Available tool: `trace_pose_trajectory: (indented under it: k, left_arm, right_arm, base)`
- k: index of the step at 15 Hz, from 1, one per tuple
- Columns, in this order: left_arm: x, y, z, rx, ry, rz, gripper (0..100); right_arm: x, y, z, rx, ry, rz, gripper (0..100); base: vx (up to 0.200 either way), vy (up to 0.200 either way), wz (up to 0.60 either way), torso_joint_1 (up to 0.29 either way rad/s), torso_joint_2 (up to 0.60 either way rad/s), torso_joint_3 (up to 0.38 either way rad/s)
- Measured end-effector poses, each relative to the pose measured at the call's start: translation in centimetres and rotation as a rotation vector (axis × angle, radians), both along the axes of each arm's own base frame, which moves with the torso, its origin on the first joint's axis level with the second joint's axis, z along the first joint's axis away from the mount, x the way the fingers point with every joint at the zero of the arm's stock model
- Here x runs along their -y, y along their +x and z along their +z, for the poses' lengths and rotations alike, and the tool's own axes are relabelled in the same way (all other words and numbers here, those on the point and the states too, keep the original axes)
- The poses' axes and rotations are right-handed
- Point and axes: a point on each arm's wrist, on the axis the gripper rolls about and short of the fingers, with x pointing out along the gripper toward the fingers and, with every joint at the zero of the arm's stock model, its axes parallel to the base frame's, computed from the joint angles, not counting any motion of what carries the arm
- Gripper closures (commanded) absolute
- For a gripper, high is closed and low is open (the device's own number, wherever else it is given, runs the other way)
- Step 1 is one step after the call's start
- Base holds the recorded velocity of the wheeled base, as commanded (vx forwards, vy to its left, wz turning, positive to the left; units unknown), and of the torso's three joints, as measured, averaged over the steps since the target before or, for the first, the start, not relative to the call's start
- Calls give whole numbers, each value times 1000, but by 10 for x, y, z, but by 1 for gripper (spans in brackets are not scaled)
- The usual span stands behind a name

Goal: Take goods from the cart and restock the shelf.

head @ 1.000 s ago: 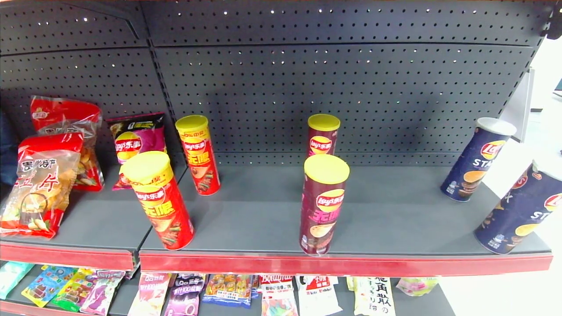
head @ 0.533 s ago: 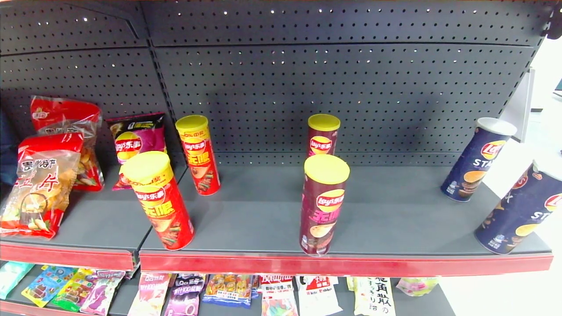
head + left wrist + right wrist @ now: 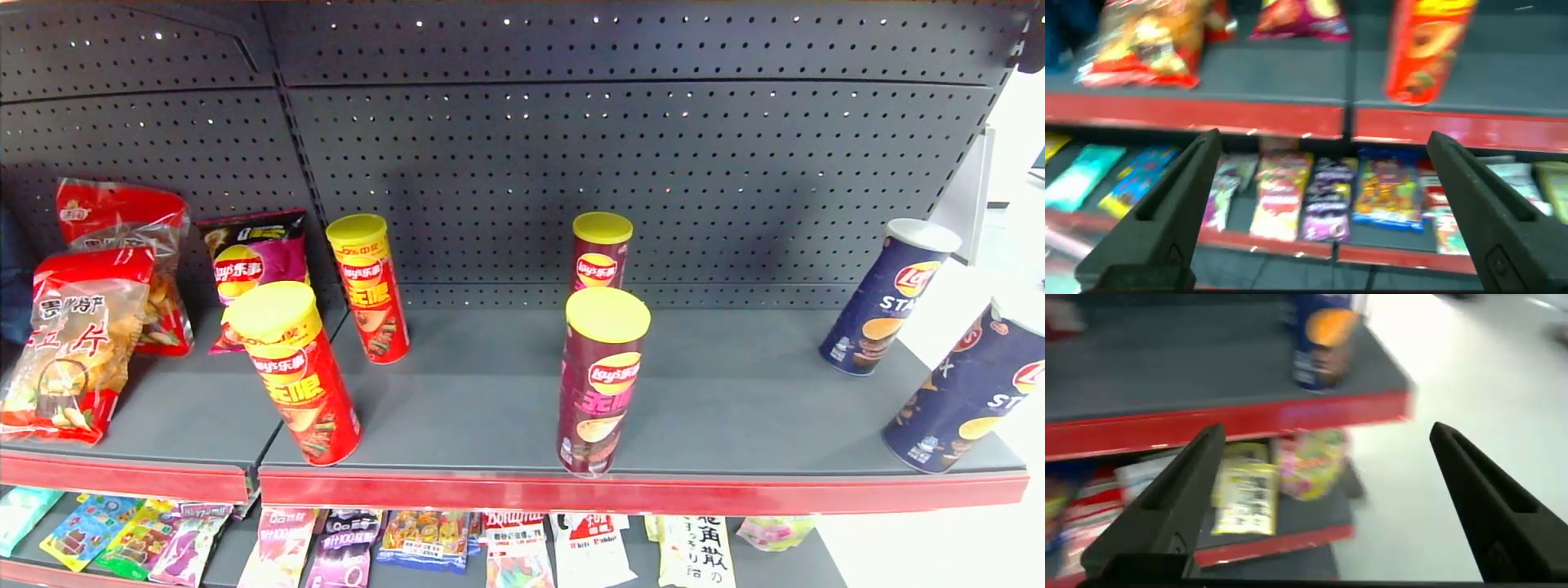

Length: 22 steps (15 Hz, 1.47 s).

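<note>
The grey shelf (image 3: 490, 408) with a red front lip holds upright chip cans: two red ones (image 3: 298, 376) (image 3: 369, 286), two maroon ones (image 3: 600, 384) (image 3: 598, 249) and two dark blue ones (image 3: 886, 298) (image 3: 967, 392) at the right end. My left gripper (image 3: 1323, 204) is open and holds nothing; it faces the shelf's red lip (image 3: 1290, 118) below a red can (image 3: 1425, 49). My right gripper (image 3: 1323, 498) is open with nothing between its fingers, facing the shelf's right end under a blue can (image 3: 1323, 339).
Snack bags (image 3: 77, 327) and a purple chip bag (image 3: 253, 261) stand at the shelf's left. A lower shelf carries a row of small packets (image 3: 424, 543) (image 3: 1290, 196) (image 3: 1249, 494). Pegboard (image 3: 571, 163) backs the shelf. Open floor (image 3: 1470, 416) lies past its right end.
</note>
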Motion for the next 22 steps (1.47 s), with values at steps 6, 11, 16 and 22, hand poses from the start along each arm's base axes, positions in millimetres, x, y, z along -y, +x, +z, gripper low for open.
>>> trace_pose_trajectory:
  k: [6,11,16,22]
  left_arm:
    - [3,-7,-8,48,-19,-139,0]
    - [3,-7,-8,57,-19,-130,0]
    - [3,-7,-8,57,-19,-130,0]
    - [3,-7,-8,52,-20,-130,0]
  right_arm:
    - [-7,-2,-5,99,-10,305,0]
    - [-4,-2,-10,63,31,199,0]
    - [-4,-2,-10,64,42,195,0]
    - [-4,-2,-10,63,43,194,0]
  base:
    - [0,0,0,0,0,0]
    - [0,0,0,0,0,0]
    - [0,0,0,0,0,0]
    - [0,0,0,0,0,0]
